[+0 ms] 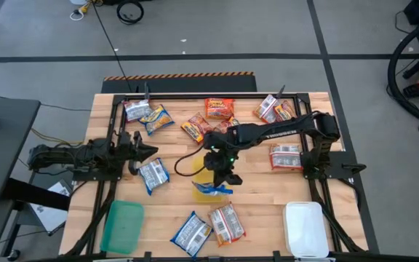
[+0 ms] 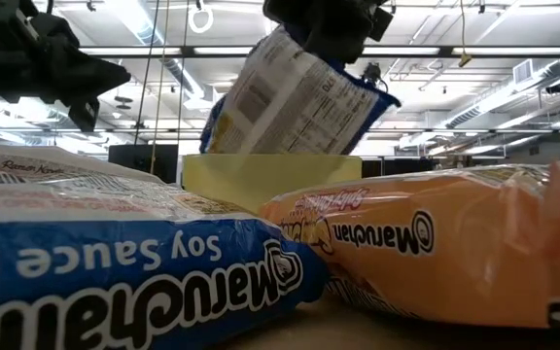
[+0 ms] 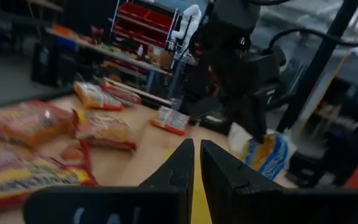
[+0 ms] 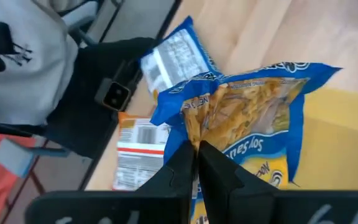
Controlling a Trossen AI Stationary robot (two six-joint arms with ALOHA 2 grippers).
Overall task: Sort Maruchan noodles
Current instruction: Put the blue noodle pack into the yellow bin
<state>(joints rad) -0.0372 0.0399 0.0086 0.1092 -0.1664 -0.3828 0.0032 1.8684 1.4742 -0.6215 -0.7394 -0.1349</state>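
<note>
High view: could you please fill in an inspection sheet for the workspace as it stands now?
Surface: wooden table, with bare wood between the items.
Job's things: Maruchan packets lie scattered, such as the orange packet; the blue packet hangs over the yellow tray.
Clutter: nothing seen besides the green tray and the white tray, both empty.
Grippers: the right gripper pinches the blue packet's edge; the left gripper is shut, holds nothing and is moving.
Cables: a black cable loops beside the yellow tray.
Surroundings: grey floor; a hazard strip runs by the table's far edge.
</note>
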